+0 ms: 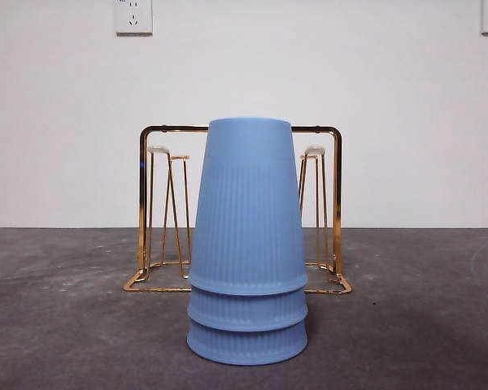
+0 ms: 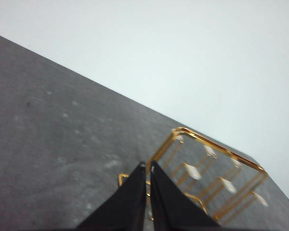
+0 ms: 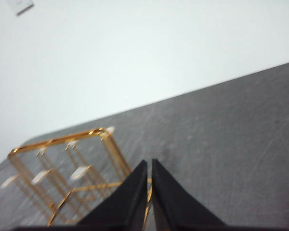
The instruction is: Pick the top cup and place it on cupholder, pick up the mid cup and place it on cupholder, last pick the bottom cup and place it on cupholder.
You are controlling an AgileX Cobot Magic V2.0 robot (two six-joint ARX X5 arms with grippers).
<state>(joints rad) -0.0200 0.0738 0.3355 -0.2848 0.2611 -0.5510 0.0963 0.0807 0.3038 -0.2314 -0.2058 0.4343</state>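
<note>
Three blue ribbed cups stand upside down, nested in one stack, in the middle of the front view: the top cup (image 1: 246,203), the mid cup (image 1: 246,309) and the bottom cup (image 1: 246,344). Behind the stack stands the gold wire cupholder (image 1: 150,211) with white-tipped prongs, bare of cups. Neither arm shows in the front view. My left gripper (image 2: 148,166) is shut and holds nothing, with the cupholder (image 2: 216,168) ahead of it. My right gripper (image 3: 150,163) is shut too and holds nothing, and the cupholder (image 3: 58,163) lies beyond it.
The dark grey table (image 1: 65,325) runs wide on both sides of the stack. A white wall with two power sockets (image 1: 133,16) rises behind the table.
</note>
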